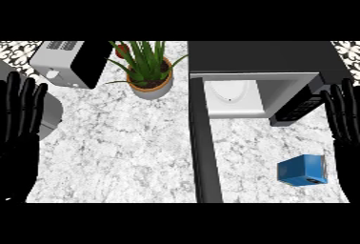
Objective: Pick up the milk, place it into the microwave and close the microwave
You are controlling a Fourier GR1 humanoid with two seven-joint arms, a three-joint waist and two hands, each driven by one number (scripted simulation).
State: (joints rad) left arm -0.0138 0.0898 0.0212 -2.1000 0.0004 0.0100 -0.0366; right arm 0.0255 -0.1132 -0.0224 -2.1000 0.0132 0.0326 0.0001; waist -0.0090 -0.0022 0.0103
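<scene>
Blue milk carton (302, 170) standing upright on the marbled counter (119, 147), low at the right, in front of the microwave (260, 71) and well clear of it. Microwave open — dark door (204, 147) swung out toward the viewer, edge-on, running down the counter as a long black bar left of the carton. Inside the pale cavity, a white round turntable plate (232, 91); black control panel (299, 107) at the cavity's right. Right hand (345, 119) at the right edge, fingers straight, pointing up and slightly spread, holding nothing, above and just right of the carton, not touching it. Left hand (21, 119) at the left edge, likewise with fingers straight, apart and upward, resting, holding nothing. Farther back at the left, a grey toaster (67, 62) with a black side, tilted in view. Beside it — a potted plant (149, 71) with long green leaves in a terracotta pot, between toaster and microwave.
</scene>
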